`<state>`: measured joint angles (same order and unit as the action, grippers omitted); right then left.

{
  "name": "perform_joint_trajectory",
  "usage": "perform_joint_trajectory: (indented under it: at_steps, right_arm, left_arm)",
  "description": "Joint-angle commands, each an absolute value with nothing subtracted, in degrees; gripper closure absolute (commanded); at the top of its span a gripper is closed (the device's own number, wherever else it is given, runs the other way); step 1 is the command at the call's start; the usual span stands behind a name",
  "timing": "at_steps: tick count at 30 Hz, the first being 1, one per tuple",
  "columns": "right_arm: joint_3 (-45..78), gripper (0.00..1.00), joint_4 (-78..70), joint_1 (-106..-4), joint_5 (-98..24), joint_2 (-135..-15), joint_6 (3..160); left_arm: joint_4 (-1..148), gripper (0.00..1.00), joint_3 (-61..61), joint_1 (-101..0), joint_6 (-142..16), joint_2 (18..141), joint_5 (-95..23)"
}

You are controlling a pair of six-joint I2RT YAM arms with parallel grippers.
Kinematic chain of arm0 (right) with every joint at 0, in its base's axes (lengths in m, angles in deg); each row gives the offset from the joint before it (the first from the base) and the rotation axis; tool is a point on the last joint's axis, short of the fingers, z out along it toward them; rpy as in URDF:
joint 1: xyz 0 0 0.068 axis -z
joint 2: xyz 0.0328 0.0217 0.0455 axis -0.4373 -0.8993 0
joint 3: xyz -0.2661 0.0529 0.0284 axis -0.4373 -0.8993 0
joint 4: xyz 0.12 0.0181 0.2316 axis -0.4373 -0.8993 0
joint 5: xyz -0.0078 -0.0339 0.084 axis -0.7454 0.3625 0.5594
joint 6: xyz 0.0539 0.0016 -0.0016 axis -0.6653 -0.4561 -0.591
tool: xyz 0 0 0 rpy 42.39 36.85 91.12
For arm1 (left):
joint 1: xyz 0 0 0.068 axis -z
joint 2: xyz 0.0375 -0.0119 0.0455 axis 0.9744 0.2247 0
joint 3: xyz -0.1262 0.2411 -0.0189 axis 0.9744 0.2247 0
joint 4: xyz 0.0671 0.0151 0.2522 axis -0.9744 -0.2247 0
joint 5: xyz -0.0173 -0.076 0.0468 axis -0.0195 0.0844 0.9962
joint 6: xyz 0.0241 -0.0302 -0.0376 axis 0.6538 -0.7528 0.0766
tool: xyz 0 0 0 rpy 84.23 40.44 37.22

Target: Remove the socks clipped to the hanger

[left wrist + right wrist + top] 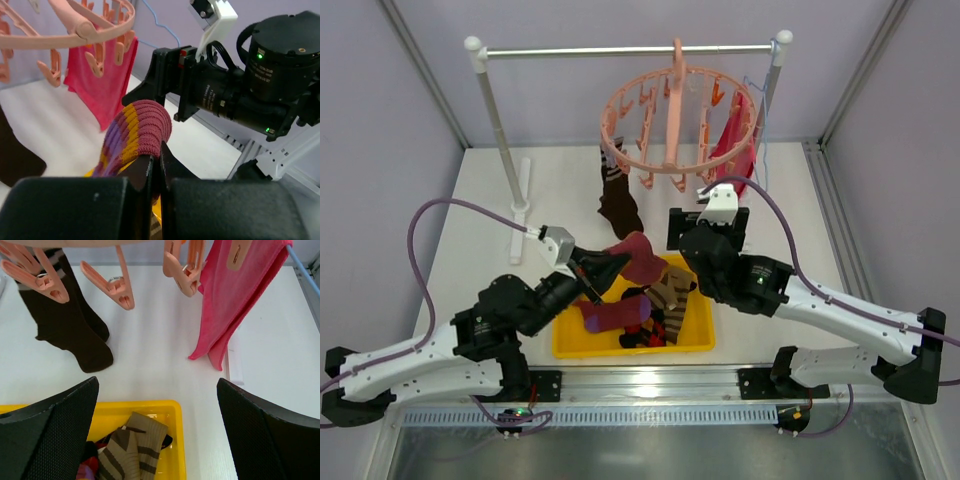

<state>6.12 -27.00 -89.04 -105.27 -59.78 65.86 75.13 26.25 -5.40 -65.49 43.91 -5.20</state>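
Observation:
The salmon-pink ring hanger (675, 120) hangs from the rail. A dark brown sock (617, 195) is clipped to its left side; it also shows in the right wrist view (65, 325). My left gripper (592, 272) is shut on a maroon-purple sock with yellow (137, 127), held over the yellow bin (700, 335). My right gripper (157, 432) is open and empty above the bin's far right corner. A brown-cream striped sock (132, 450) lies in the bin with other socks (620, 312).
A plain pink-red cloth (732, 150) hangs from the hanger's right side, also in the right wrist view (235, 295). Free clip pegs (112, 285) dangle above. The white rack post (500, 130) and its foot (520, 200) stand at left.

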Motion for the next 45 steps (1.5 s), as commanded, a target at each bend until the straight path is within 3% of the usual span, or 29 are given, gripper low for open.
perform_joint_trajectory:
  at_steps: [1, 7, 18, 20, 22, 23, 24, 26, 27, 28, 41, 45]
  right_arm:
    - [2.5, 0.00, -26.2, -87.3, -103.6, -58.0, 60.4]
    - [-4.4, 0.00, -24.5, -84.6, -100.2, -53.9, 57.3]
    - [-9.0, 0.00, -25.4, -83.2, -100.8, -47.6, 56.1]
    - [-9.3, 0.00, -25.2, -83.1, -100.7, -47.2, 56.1]
    - [-9.7, 0.00, -25.6, -83.0, -100.7, -47.1, 56.1]
    - [-9.7, 0.00, -25.9, -82.8, -100.8, -47.0, 56.1]
    - [-9.9, 0.00, -25.9, -82.9, -100.9, -46.6, 56.0]
    - [-10.3, 0.00, -26.1, -82.7, -101.0, -46.1, 55.9]
    - [-10.6, 0.00, -26.2, -82.5, -101.0, -45.4, 55.9]
    - [-10.9, 0.00, -26.2, -82.4, -101.1, -45.2, 55.9]
    - [-15.1, 0.00, -25.1, -79.2, -98.7, -39.4, 56.9]
    - [-17.1, 0.00, -22.7, -78.2, -97.0, -38.3, 58.3]
  left_arm:
    - [71.4, 1.00, 29.2, -5.5, -69.9, 46.6, -9.3]
    - [76.3, 1.00, 39.5, -5.5, -75.4, 54.5, -2.6]
    - [71.4, 1.00, 44.3, -5.4, -89.4, 66.3, 4.1]
    - [69.3, 0.91, 43.0, -5.4, -91.0, 71.0, 4.7]
    - [66.4, 0.71, 40.7, -5.5, -91.7, 74.5, 5.1]
    - [65.4, 0.57, 40.0, -5.5, -92.3, 75.8, 5.1]
    - [63.5, 0.32, 38.2, -5.5, -92.4, 77.7, 5.7]
    - [62.5, 0.22, 37.1, -5.3, -92.4, 77.8, 6.4]
    - [62.3, 0.08, 36.3, -5.3, -92.1, 76.5, 7.5]
    - [62.3, 0.01, 36.1, -5.3, -91.7, 75.4, 8.0]
    - [58.7, 0.01, 30.3, -5.7, -80.8, 58.3, 22.4]
    - [58.2, 0.00, 27.9, -11.0, -77.4, 56.0, 21.2]
